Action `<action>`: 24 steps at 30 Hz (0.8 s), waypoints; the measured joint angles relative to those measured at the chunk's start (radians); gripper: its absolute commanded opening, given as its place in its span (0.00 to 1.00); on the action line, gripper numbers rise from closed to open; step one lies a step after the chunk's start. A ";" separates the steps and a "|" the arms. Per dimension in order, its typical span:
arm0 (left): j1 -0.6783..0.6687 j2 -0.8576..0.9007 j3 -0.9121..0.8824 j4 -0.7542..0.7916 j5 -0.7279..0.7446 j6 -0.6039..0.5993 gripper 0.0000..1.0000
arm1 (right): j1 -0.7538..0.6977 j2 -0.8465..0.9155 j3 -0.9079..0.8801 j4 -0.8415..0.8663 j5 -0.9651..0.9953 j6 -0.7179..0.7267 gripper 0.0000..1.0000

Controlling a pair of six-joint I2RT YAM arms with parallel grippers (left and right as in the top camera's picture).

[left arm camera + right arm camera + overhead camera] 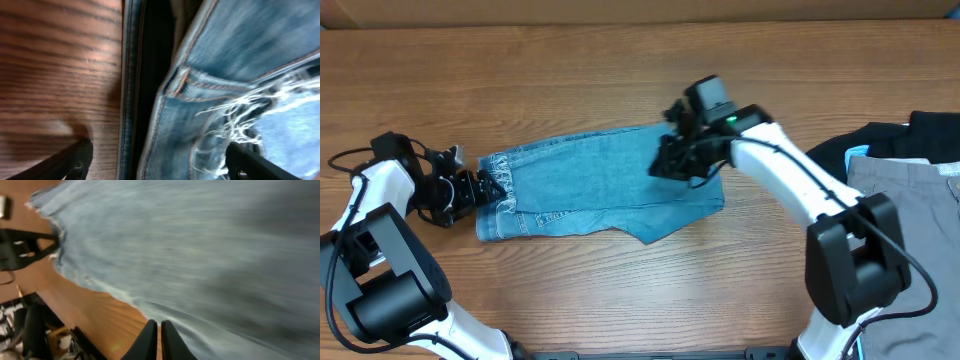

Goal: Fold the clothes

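The light-blue jeans (600,180) lie folded in a flat band across the middle of the table, frayed hems at the left end. My left gripper (490,190) is at that left end. In the left wrist view its jaws (159,147) are open, one finger on the wood and one over the frayed hem, with the denim edges (225,75) between them. My right gripper (665,165) is over the right part of the jeans. In the right wrist view its fingers (157,325) are pressed together and empty, well above the denim (200,255) near its front edge.
Grey trousers (910,200) lie at the right edge, on top of a black garment (920,130). A cable (350,155) loops by the left arm. The left gripper also shows in the right wrist view (30,250).
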 measured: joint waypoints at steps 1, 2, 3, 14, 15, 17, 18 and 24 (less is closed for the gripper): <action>0.000 0.000 -0.010 0.010 0.000 0.000 0.87 | 0.018 0.003 0.000 0.020 0.000 0.014 0.08; 0.000 0.000 -0.014 0.016 0.003 0.000 0.87 | 0.028 0.008 0.000 0.041 -0.002 0.025 0.08; 0.000 -0.002 -0.018 0.028 0.004 -0.002 0.88 | 0.034 0.017 0.000 0.065 -0.003 0.034 0.08; 0.000 -0.021 -0.062 0.124 0.027 -0.023 0.77 | 0.090 0.181 0.000 0.182 -0.031 0.071 0.08; 0.000 -0.020 -0.064 0.128 0.030 -0.023 0.75 | 0.097 0.186 0.000 0.183 -0.032 0.072 0.08; 0.000 -0.010 -0.064 0.134 0.042 -0.023 0.71 | 0.107 0.195 0.000 0.183 -0.033 0.073 0.08; 0.000 -0.006 -0.063 0.137 0.049 -0.023 0.70 | 0.112 0.199 0.000 0.184 -0.033 0.074 0.08; 0.000 0.047 -0.037 0.145 0.122 -0.022 0.62 | 0.112 0.204 0.000 0.183 -0.032 0.073 0.08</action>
